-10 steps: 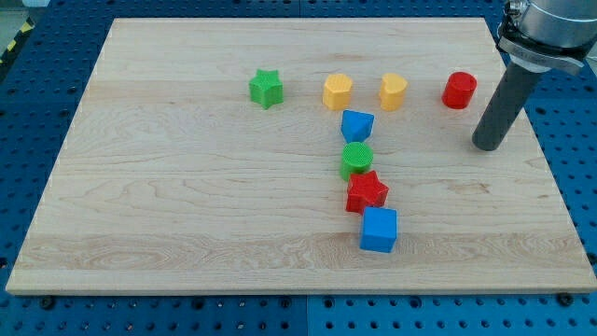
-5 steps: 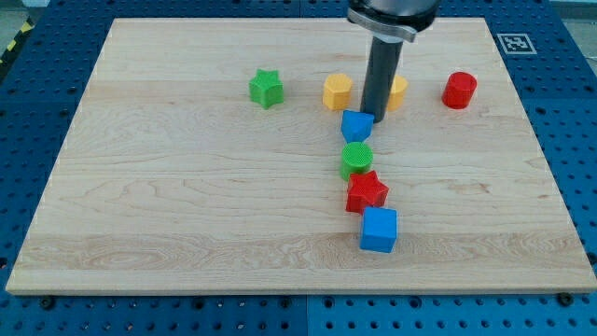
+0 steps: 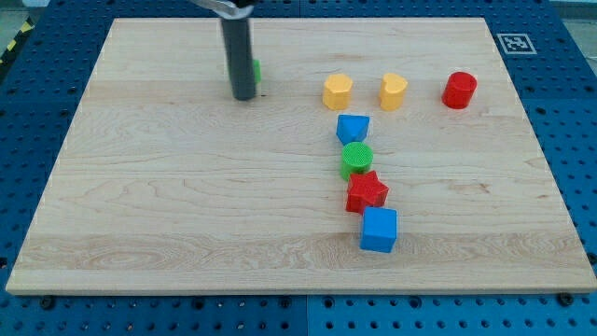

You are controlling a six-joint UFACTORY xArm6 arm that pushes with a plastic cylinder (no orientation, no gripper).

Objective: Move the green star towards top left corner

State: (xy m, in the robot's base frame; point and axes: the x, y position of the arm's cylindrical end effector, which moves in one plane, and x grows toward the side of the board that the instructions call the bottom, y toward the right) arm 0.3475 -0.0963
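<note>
The green star is almost wholly hidden behind my rod; only a green sliver shows at the rod's right edge, in the upper middle-left of the board. My tip rests on the board right in front of the star, at its lower side. The rod rises straight up out of the view's top.
Two yellow blocks and a red cylinder stand in a row to the right. Below them run a blue block, a green cylinder, a red star and a blue cube. The wooden board is surrounded by a blue perforated table.
My rod swept left across the board, from the right edge past the yellow blocks to the green star. The star now sits slightly higher. The blue block shifted a little to the left.
</note>
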